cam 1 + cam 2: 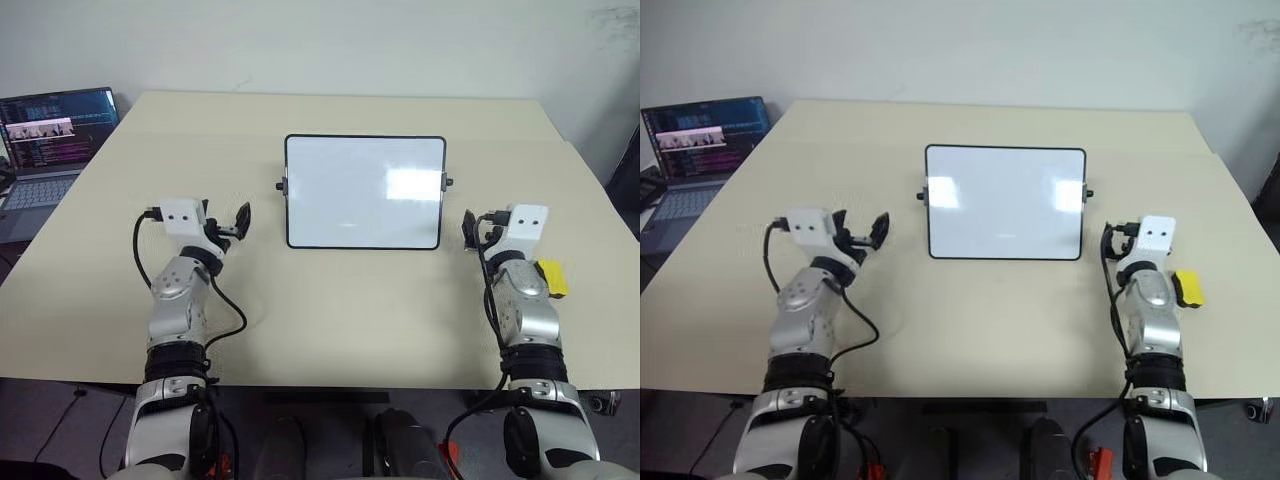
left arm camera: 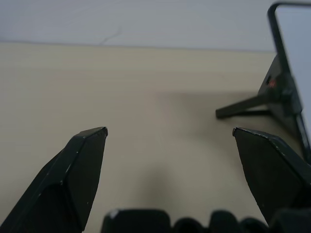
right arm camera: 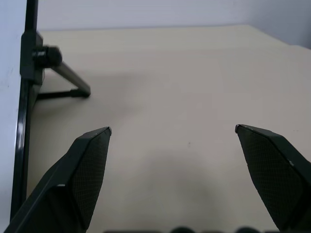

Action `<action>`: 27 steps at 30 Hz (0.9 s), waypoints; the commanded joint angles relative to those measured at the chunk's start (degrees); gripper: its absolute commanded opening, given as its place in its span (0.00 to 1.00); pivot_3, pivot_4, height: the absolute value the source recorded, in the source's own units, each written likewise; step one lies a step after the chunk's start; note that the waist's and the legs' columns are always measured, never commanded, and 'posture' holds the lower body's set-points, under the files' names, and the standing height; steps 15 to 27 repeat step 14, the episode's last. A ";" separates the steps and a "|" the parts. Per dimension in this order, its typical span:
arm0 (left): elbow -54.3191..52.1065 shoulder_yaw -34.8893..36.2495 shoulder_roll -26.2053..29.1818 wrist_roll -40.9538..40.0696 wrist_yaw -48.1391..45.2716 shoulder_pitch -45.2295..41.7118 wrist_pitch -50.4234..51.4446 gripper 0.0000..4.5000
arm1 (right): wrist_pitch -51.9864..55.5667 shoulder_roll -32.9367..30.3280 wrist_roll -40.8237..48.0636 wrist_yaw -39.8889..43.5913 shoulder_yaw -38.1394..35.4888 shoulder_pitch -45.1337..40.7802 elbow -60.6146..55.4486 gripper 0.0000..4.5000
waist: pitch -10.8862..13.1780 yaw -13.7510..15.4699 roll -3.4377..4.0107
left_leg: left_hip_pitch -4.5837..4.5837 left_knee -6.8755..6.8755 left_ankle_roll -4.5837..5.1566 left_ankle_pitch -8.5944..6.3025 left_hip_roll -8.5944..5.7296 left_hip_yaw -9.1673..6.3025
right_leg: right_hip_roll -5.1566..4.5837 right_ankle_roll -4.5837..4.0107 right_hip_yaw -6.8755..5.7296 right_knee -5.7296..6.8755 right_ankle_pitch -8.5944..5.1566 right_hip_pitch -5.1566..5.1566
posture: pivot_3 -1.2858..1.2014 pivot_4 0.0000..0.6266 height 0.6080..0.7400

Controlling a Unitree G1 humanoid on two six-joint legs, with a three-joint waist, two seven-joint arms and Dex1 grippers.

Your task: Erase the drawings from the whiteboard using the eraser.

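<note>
Nearest to you, both arms are reaching forward over the tan table (image 1: 330, 320), one on each side of the whiteboard (image 1: 365, 192). Your left gripper (image 2: 169, 132) is hovering off the board's left edge with its fingers spread wide and nothing between them. Your right gripper (image 3: 173, 130) is hovering off the board's right edge, fingers likewise released and empty. Beside your right forearm, on its outer side, the eraser (image 1: 552, 277) is lying flat on the table, a yellow block, partly hidden by the arm. Between the grippers, the whiteboard is standing tilted on its black stand, knobs showing on both sides. Its face is looking blank apart from window glare; any drawings are too faint for you to make out from here. Off the table's far left corner, a laptop (image 1: 48, 150) is sitting open with its screen lit.
</note>
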 commanded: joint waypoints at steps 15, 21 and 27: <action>8.97 -1.54 -1.32 1.74 2.80 1.78 -9.17 1.00 | -9.17 2.93 -0.54 -1.41 2.45 -1.22 6.36 1.00 | -0.02 -0.05 0.01 | 0.04 0.00 0.00 0.00 0.00 0.01 | 0.00 0.00 0.00 0.02 0.00 0.02 | 0.52 0.24 1.00; 8.97 -1.54 -1.32 1.74 2.80 1.78 -9.17 1.00 | -9.17 2.93 -0.54 -1.41 2.45 -1.22 6.36 1.00 | -0.02 -0.05 0.01 | 0.04 0.00 0.00 0.00 0.00 0.01 | 0.00 0.00 0.00 0.02 0.00 0.02 | 0.52 0.24 1.00; 8.97 -1.54 -1.32 1.74 2.80 1.78 -9.17 1.00 | -9.17 2.93 -0.54 -1.41 2.45 -1.22 6.36 1.00 | -0.02 -0.05 0.01 | 0.04 0.00 0.00 0.00 0.00 0.01 | 0.00 0.00 0.00 0.02 0.00 0.02 | 0.52 0.24 1.00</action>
